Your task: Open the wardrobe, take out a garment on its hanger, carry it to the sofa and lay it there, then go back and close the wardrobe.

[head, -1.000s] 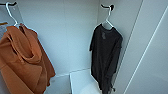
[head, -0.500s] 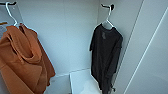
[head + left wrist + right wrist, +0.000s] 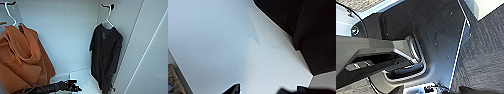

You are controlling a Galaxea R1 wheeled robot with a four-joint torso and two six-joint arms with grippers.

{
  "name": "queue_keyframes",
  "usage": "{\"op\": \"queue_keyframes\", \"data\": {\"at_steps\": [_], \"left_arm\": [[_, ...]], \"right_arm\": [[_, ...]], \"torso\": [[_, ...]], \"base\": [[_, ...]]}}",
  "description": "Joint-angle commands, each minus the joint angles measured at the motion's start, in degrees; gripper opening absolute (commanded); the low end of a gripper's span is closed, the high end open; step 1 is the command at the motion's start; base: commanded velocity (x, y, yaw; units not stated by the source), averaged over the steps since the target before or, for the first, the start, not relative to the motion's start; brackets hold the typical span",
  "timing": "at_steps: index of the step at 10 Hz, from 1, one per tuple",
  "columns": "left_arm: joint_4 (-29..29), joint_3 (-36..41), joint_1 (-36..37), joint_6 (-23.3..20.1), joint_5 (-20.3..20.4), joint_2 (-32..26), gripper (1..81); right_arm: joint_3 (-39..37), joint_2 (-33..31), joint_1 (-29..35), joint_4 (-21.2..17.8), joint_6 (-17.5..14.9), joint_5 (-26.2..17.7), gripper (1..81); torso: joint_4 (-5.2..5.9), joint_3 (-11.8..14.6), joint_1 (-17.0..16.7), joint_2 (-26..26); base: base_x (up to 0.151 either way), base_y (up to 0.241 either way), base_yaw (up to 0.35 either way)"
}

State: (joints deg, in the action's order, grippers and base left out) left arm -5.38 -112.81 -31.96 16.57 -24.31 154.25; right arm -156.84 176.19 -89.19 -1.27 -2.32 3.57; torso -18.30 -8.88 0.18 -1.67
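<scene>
A: Where is the shirt?
B: Inside the open wardrobe, on the right, hanging from its white hanger near the side wall.
A: And on the left?
B: An orange hoodie on another hanger.
A: The claws?
B: The left claw sits low, near the wardrobe floor, between both garments; it is spread wide.

Cool even light, soft blur, faint shadows.
</scene>
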Motion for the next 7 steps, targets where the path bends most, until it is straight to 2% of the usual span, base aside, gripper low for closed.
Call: {"op": "queue_keyframes", "data": {"at_steps": [1, 2, 4, 7], "left_arm": [[0.28, 1.8, 12.92, 2.85, -2.85, -0.17, 81.1], [0.54, 2.59, 15.12, 3.91, -2.85, 0.1, 81.1], [0.54, 5.49, 20.48, 9.17, -2.85, 0.19, 81.1], [0.72, 9.01, 29.7, 19.36, -2.59, 2.46, 81.1]], "right_arm": [[-0.12, -0.11, 1.68, -0.05, -0.14, -3.4, 81.1], [-0.12, -0.11, 1.68, -0.14, -0.14, -3.4, 81.1], [-0.03, -0.11, 1.68, -0.05, -0.23, -3.4, 81.1], [0.23, -0.02, 1.68, -0.49, 0.03, -3.22, 81.1]], "torso": [[0.0, 0.0, 0.0, 0.0], [0.0, -0.02, 0.0, 0.0], [0.0, -0.05, 0.0, 0.02], [0.0, -0.07, 0.02, 0.04]], "base": [[0.0, 0.0, 0.0], [0.0, 0.0, 0.0], [0.0, 0.0, 0.0], [0.0, 0.0, 0.0]]}}
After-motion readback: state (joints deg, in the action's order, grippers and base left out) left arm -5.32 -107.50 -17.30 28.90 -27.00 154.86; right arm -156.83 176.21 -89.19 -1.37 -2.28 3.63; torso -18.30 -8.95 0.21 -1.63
